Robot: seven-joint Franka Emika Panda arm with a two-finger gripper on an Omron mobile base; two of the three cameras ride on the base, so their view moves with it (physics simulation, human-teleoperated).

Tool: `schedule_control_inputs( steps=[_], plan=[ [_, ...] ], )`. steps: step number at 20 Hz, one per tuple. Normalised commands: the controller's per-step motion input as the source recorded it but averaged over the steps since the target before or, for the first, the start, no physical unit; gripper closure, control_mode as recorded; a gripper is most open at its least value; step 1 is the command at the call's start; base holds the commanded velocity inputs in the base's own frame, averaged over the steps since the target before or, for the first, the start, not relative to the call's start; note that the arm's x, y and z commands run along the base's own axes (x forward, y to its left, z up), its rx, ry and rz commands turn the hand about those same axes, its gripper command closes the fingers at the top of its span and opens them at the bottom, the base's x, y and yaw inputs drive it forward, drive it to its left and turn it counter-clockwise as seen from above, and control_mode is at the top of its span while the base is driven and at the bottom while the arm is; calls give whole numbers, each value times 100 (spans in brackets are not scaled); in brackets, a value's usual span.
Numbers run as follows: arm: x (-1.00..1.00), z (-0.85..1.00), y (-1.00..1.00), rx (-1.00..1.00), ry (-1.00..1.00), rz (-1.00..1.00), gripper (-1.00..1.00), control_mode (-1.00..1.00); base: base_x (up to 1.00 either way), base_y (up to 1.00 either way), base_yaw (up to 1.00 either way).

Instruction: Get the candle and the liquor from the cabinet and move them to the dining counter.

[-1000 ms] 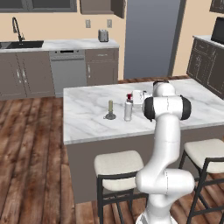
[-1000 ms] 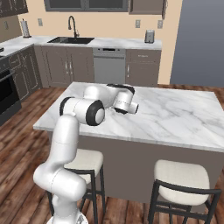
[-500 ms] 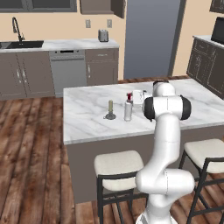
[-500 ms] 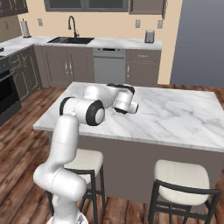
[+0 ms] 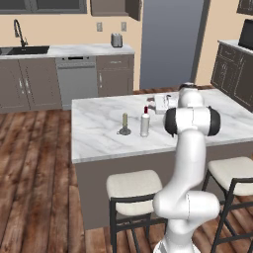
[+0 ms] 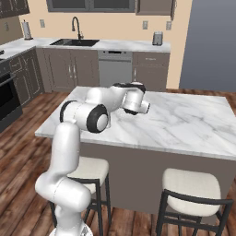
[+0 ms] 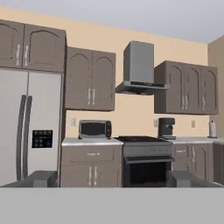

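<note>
Two stools (image 5: 132, 190) stand at the near side of the bench (image 5: 99, 133). On its marble top the candle (image 5: 124, 124) and the bottle (image 5: 145, 121) stand upright, just beside each other, the candle to the left. The fingers (image 5: 149, 104) hang released, spread wide, just above and behind the bottle's red cap, grasping nothing. Beyond, a sink (image 5: 24, 50) and toaster (image 5: 116, 40) line the wall counter.
</note>
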Motion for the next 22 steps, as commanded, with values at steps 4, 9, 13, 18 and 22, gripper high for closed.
schedule_control_inputs(
  steps=[4,9,13,18,22],
  plan=[
    [-53,68,-10,0,0,-4,-100,-100,0,0,0],
    [-88,55,0,0,4,-23,-100,-100,0,0,0],
    [-86,52,0,0,13,-35,-100,-100,0,0,0],
    [-80,69,2,0,19,-37,-100,-100,0,0,0],
    [-70,74,0,-1,25,-30,-100,-100,0,0,0]
  ],
)
